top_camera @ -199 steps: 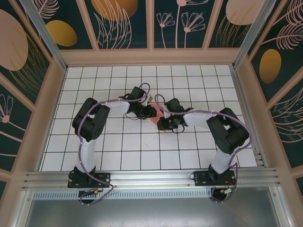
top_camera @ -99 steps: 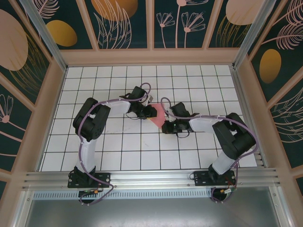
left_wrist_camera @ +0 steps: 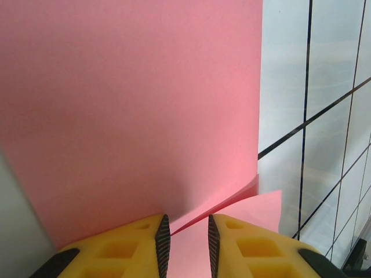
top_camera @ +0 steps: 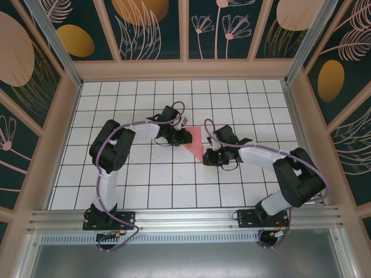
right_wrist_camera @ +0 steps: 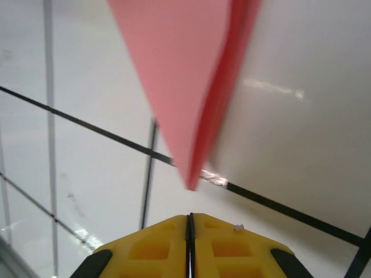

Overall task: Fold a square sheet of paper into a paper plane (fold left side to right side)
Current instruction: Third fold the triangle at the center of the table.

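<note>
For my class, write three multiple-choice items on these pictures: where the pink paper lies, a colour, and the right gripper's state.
1. Where does the folded salmon-pink paper lie?
A) between the left gripper and the right gripper
B) beside the arm bases
C) in the far-left corner

2. What colour are the grippers' fingers?
A) blue
B) yellow
C) green

3. How do the right gripper's jaws stand?
A) wide open
B) shut on the paper
C) shut, holding nothing

Answers: 1 A, the top view shows it flanked by both; 2 B, both wrist views show yellow; 3 C, the fingers meet and the paper's tip lies ahead, apart.
</note>
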You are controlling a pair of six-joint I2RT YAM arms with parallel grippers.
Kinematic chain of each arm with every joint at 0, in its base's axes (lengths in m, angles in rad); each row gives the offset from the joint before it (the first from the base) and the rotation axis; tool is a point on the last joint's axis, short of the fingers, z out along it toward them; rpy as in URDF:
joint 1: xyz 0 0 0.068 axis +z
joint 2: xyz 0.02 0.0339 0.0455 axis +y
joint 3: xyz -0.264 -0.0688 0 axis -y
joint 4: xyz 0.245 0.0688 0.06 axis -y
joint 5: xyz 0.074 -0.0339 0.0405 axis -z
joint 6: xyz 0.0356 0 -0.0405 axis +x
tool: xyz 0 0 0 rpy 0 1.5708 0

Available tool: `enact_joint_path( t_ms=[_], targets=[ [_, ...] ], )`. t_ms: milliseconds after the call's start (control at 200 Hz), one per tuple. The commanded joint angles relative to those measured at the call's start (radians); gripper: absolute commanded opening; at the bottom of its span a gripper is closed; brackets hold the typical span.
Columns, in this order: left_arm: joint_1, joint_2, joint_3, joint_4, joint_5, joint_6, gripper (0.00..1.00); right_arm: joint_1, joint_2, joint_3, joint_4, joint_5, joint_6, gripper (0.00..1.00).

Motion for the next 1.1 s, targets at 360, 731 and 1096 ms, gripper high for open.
enact_joint_path(
  t_ms=[360,731,1096],
  targets=[
    [-0.003,0.038,-0.018,-0.038,-0.115,0.026,0.29,-0.003,0.152,0.098,0.078,0.011,0.039,0.12],
    [-0.003,-0.038,-0.007,-0.038,-0.125,0.023,0.31,-0.005,0.248,0.051,0.008,0.106,0.049,0.1],
    [-0.055,-0.227,-0.102,-0.031,-0.137,-0.03,0.3,-0.003,0.264,0.036,-0.004,0.145,0.048,0.09]
  ],
)
